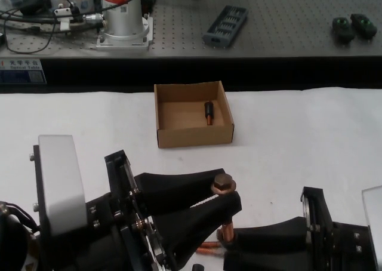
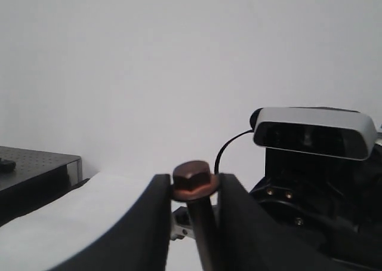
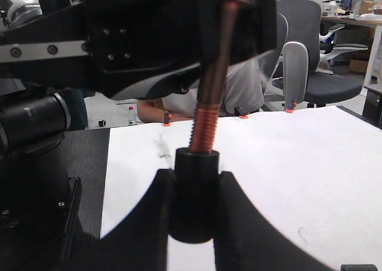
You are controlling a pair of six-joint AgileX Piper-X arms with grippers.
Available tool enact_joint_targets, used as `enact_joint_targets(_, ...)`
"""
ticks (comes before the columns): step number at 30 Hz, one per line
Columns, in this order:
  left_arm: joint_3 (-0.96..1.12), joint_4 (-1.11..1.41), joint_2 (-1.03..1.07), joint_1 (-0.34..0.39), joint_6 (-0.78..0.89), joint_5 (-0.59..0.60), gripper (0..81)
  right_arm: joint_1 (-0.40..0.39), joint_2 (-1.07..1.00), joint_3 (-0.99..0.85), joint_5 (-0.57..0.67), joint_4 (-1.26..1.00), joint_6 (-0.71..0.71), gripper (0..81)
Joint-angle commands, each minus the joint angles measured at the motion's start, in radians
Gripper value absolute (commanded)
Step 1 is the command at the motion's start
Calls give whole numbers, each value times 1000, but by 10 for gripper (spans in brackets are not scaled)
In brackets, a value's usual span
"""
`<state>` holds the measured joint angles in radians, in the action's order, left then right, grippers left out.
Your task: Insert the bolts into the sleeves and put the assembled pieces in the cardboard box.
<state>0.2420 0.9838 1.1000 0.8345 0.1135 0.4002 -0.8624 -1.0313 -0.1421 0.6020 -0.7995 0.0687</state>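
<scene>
My left gripper (image 1: pixel 222 194) is shut on a copper bolt (image 1: pixel 224 187), held upright with its hex head (image 2: pixel 194 178) on top between the black fingers (image 2: pixel 149 223). Below it my right gripper (image 3: pixel 194 214) is shut on a black sleeve (image 3: pixel 195 193), and the bolt's threaded tip (image 3: pixel 204 131) is entering the sleeve's top. The two grippers meet at the front of the bench, near the middle (image 1: pixel 230 238). The cardboard box (image 1: pixel 194 136) stands farther back on the white sheet, with one assembled bolt and sleeve (image 1: pixel 209 113) lying inside it.
More copper bolts (image 1: pixel 209 247) lie on the sheet just under the grippers. Behind the white sheet runs a dark breadboard table (image 1: pixel 268 20) with a metal column base (image 1: pixel 122 20), cables, a dark holder (image 1: pixel 225 25) and two small black parts (image 1: pixel 353 27).
</scene>
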Motion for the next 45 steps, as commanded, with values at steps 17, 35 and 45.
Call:
enact_joint_targets(17,-8,-13,4,-2,8,147,6,-2,14,-11,14,-89,45,55)
enact_joint_targets(35,-75,-18,2,-2,-46,144,6,-2,14,-11,14,-104,50,55)
enact_joint_targets(45,-75,-18,2,-2,-39,144,6,-2,14,-11,14,-104,50,55)
